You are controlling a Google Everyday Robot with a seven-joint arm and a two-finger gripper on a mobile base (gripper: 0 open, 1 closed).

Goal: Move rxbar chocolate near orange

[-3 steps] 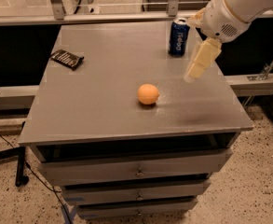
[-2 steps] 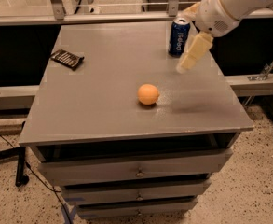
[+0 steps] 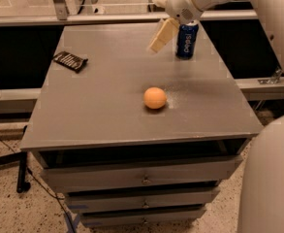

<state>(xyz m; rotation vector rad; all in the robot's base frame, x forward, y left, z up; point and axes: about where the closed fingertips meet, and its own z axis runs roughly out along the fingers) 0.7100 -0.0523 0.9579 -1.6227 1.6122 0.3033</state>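
Observation:
The rxbar chocolate [image 3: 70,60], a flat dark bar with white print, lies near the table's back left edge. The orange [image 3: 154,97] sits right of the table's middle, toward the front. My gripper [image 3: 157,42] hangs above the back of the table, just left of the blue soda can [image 3: 186,39]. It is empty, well to the right of the bar and behind the orange. The white arm reaches in from the upper right.
The grey table top [image 3: 102,110] rests on a cabinet with drawers [image 3: 144,179]. A rail and glass panel run behind the table. Part of the robot's white body [image 3: 270,178] fills the lower right corner.
My gripper has moved left and toward the back, from right of the can to its left side. The bar, orange and can have not moved.

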